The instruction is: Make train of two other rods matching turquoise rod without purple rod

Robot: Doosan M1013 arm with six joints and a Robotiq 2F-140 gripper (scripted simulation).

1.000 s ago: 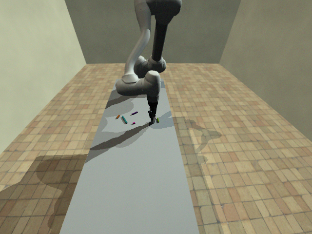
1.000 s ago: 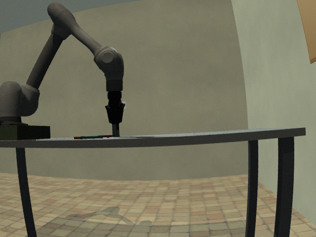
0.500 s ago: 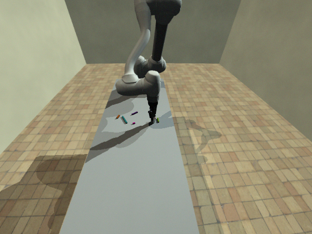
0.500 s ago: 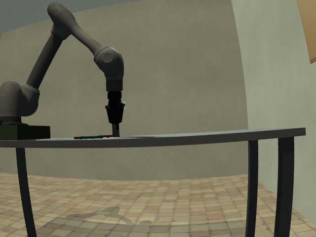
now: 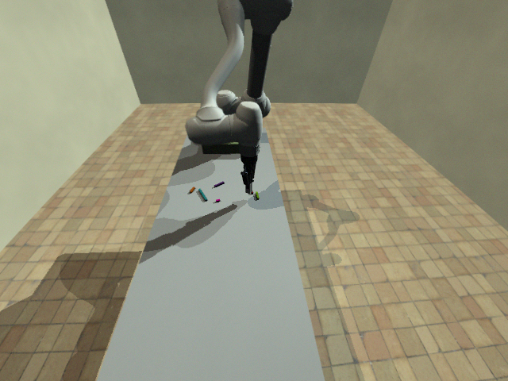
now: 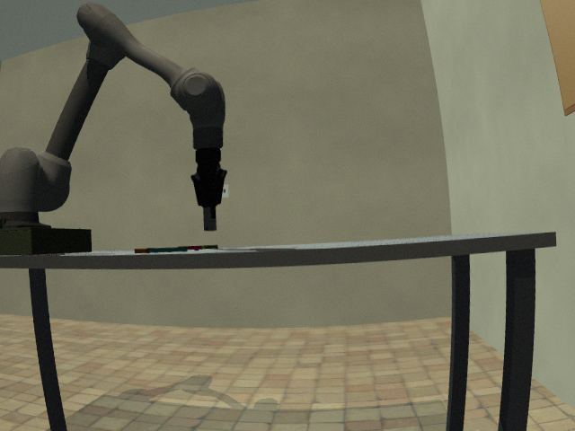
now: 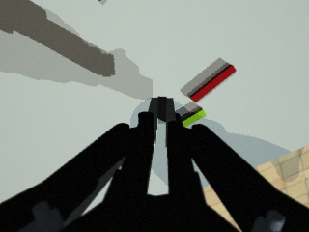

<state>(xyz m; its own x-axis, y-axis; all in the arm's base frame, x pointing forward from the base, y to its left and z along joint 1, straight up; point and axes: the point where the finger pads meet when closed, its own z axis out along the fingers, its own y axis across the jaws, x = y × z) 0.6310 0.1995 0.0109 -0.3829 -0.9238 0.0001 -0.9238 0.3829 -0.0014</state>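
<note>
My gripper (image 5: 248, 191) (image 6: 210, 228) (image 7: 161, 108) is shut on the dark grey rod (image 7: 162, 103), seen between its fingertips in the wrist view, and holds it above the table. The red rod (image 7: 213, 83) lies flat to the right of the tips in the wrist view; the top view shows only a bit of it. The lime rod (image 5: 257, 195) (image 7: 194, 117) lies close by, partly hidden by a finger in the wrist view. The turquoise rod (image 5: 202, 194) (image 6: 167, 249) lies on the table's left part.
The magenta rod (image 5: 217, 200) (image 7: 100, 1) lies between the turquoise rod and my gripper. The orange rod (image 5: 191, 190) (image 6: 141, 250) is left of the turquoise rod, the purple rod (image 5: 219, 184) right of it. The table's (image 5: 213, 311) right edge runs beyond the lime rod.
</note>
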